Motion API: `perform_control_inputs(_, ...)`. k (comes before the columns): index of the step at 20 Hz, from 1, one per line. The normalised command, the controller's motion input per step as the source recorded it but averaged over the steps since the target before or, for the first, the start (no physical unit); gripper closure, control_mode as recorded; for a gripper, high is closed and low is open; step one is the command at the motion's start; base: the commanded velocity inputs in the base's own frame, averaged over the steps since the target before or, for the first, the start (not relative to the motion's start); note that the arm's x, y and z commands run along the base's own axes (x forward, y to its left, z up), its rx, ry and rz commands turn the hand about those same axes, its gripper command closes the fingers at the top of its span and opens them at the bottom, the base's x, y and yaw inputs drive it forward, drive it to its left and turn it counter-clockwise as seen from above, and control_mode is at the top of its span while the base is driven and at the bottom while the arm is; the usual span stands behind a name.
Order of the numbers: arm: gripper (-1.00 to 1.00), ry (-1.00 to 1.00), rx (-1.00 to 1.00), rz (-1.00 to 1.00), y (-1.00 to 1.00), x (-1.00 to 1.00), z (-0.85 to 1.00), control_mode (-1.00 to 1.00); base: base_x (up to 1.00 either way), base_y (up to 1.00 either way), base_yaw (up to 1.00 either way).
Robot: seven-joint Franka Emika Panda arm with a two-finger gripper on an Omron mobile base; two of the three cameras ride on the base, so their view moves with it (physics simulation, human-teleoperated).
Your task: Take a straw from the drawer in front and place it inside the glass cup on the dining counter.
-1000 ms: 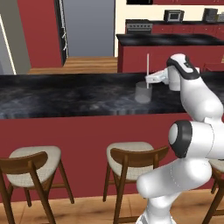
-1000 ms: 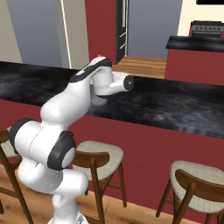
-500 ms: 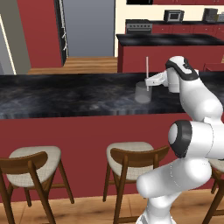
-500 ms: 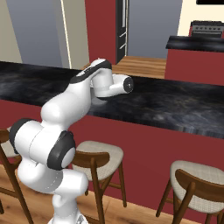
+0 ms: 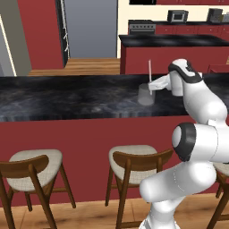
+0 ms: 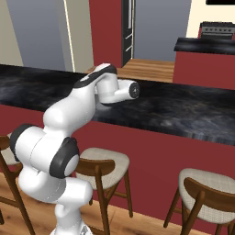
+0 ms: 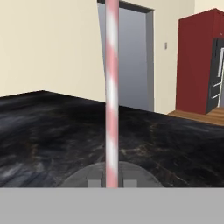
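My gripper is shut on the straw, a thin pink-and-white striped stick held upright. It hangs right over the glass cup, which stands on the glossy black dining counter. The straw's lower end reaches the cup's mouth; how deep it goes I cannot tell. In the hand view the straw rises straight up the middle from my gripper, with the cup's rim curving around its foot and the dining counter behind. The drawer is out of view.
Wooden stools stand below the bar's red base, on my side. Beyond the bar is a lower black countertop on red cabinets. My arm stretches over the dining counter, above more stools.
My hand has sunk slightly with the straw, bringing it lower over the cup. The cup and the base have stayed put.
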Motion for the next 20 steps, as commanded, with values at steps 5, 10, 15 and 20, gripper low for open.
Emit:
perform_control_inputs(5,-1.00,0.02,-0.04,0.00,0.01,0.00,-0.13,-1.00,0.00,0.00,0.00)
perform_control_inputs(10,-1.00,0.01,-0.03,0.00,0.00,0.00,-0.11,-1.00,0.00,0.00,0.00)
perform_control_inputs(15,-1.00,0.00,-0.02,0.00,-0.02,-0.05,0.03,-1.00,0.00,0.00,0.00)
perform_control_inputs(20,-1.00,-0.06,0.00,0.00,-0.03,-0.32,0.48,-1.00,0.00,0.00,0.00)
